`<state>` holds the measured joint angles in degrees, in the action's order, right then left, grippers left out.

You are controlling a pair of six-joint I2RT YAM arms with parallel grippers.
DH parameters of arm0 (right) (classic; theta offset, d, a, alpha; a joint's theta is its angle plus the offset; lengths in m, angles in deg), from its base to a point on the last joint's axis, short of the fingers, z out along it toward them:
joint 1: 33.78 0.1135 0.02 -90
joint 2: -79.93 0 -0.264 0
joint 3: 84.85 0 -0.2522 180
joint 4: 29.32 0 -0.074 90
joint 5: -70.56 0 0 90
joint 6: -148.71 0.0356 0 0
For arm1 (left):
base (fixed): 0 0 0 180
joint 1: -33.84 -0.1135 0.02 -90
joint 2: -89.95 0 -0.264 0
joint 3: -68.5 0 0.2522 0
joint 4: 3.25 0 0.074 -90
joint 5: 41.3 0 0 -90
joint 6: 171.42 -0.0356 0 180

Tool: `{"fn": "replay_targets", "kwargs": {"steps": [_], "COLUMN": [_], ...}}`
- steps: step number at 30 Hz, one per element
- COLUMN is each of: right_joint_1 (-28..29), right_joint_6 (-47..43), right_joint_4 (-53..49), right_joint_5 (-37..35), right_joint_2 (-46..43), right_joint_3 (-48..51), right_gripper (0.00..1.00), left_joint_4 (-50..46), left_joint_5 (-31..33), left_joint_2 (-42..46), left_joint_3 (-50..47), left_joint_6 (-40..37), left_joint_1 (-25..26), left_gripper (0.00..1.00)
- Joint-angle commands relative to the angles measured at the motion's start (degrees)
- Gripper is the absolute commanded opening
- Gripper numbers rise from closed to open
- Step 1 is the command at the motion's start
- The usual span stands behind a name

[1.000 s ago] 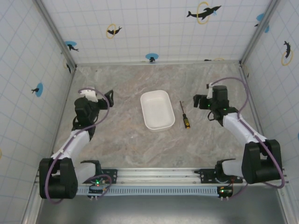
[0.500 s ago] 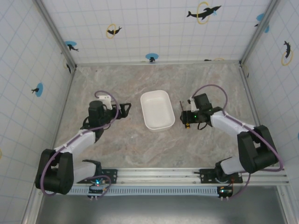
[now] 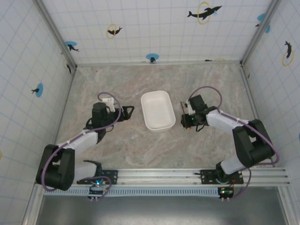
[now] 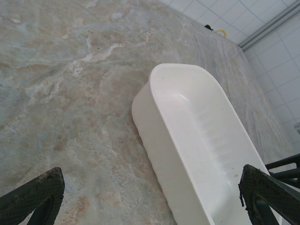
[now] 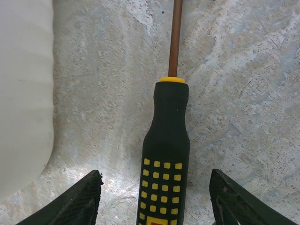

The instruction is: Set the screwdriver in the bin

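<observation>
Two pairs of jaws stand apart near the centre of the marbled surface [image 3: 117,84]. The right gripper [image 3: 188,123] straddles the handle of the screwdriver [image 5: 168,136], lying flat just right of the bin [image 3: 158,110]; the left gripper [image 3: 127,111] sits just off the bin's left rim.

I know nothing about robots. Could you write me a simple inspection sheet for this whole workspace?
Surface: marbled table, no spills seen.
Job's things: white bin upright with nothing in it; screwdriver lying flat on the table to the bin's right, apart from it.
Clutter: nothing seen.
Grippers: left pincer open, raised beside the bin's left side; right pincer open, one finger on each side of the screwdriver handle, not touching it.
Cables: purple cables loop over each arm, off the table.
Surroundings: white tiled walls with dolphin stickers.
</observation>
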<state>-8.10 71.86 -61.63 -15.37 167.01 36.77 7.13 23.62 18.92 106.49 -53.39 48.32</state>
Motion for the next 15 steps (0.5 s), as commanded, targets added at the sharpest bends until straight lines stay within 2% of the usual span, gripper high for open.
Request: {"fn": "replay_targets", "kwargs": {"steps": [1,8,15], "right_joint_1": [0.47,1.04,1.22], "right_joint_6": [0.66,0.91,0.83], "right_joint_4": [-2.28,-3.21,-5.10], "right_joint_5": [-0.95,-1.53,-2.32], "right_joint_2": [1.96,4.72,7.07], "right_joint_3": [-2.89,-4.80,-6.85], "right_gripper": [0.61,0.54,0.38], "left_joint_4": [1.06,-0.01,-0.33], "left_joint_5": [-1.02,-0.85,-0.23], "left_joint_2": [-0.43,0.49,-0.34], "left_joint_3": [-0.35,-0.47,-0.53], "left_joint_6": [0.53,0.03,-1.26], "left_joint_1": [0.55,0.46,0.55], "left_gripper": [0.98,0.98,0.98]}}
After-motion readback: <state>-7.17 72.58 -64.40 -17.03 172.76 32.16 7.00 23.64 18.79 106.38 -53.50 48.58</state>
